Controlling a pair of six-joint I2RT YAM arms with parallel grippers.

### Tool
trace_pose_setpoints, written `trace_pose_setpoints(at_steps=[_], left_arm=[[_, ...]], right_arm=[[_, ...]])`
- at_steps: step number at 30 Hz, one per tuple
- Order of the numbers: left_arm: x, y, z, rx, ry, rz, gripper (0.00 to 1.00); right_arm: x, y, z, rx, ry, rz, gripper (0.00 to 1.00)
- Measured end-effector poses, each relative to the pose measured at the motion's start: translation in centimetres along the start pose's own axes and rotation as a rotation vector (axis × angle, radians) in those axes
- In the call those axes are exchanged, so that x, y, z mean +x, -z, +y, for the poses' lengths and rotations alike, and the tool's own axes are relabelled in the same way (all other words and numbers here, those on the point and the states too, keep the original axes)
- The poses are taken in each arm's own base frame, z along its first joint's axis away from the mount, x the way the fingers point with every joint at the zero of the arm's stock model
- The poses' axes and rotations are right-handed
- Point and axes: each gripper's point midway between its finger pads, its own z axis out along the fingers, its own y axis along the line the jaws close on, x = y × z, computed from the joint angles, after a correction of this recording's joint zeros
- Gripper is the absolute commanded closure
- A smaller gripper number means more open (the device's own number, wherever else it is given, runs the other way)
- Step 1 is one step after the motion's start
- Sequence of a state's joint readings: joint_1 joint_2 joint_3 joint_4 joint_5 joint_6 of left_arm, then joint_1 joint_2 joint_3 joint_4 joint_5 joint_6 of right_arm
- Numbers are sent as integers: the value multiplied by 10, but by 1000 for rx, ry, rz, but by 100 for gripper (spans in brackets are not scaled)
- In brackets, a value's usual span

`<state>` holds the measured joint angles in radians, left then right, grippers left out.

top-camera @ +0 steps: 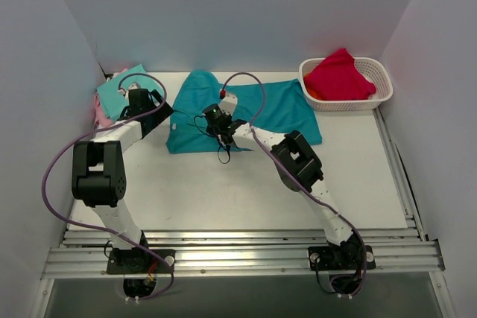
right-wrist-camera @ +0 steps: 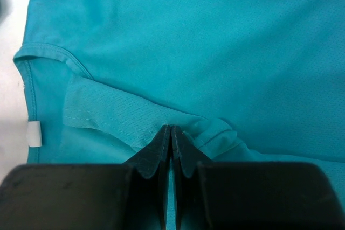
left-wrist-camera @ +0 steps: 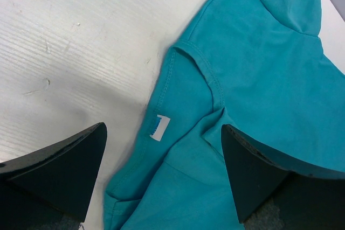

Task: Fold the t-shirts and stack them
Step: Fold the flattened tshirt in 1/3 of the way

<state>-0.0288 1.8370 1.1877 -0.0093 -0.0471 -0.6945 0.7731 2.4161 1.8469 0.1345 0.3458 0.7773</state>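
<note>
On the counter (top-camera: 223, 191) the teal shirt (top-camera: 279, 106) lies spread out; my right tool (right-wrist-camera: 171, 131) pinches a fold near its collar, my left tool (left-wrist-camera: 163, 131) hangs spread above the neck label (left-wrist-camera: 159, 127).

The right gripper (right-wrist-camera: 171, 129) has its two dark fingers pressed flat together, tips against a bunched fold of the teal t-shirt (right-wrist-camera: 215, 41), which fills nearly the whole view. Whether any cloth is pinched between them cannot be told. At the left lie the curved collar seam (right-wrist-camera: 51, 52) and a small white neck label (right-wrist-camera: 34, 134), beside a sliver of pale table (right-wrist-camera: 9, 30).
</note>
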Motion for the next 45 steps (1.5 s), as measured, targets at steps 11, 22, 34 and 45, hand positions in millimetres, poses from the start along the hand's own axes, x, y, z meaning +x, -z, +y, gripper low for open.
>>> trace_pose_setpoints(at_steps=[11,22,34,45], left_arm=[[-1,0,-1,4,0,-5,4],[-1,0,-1,4,0,-5,4],[-1,0,-1,4,0,-5,4],[-1,0,-1,5,0,-5,4]], right_arm=[[22,10,10,-24,20,33,100],[27,28,35,-72,22,36,100],[38,38,43,-80,26,58,100],[44,41,43,-72,35,73,100]])
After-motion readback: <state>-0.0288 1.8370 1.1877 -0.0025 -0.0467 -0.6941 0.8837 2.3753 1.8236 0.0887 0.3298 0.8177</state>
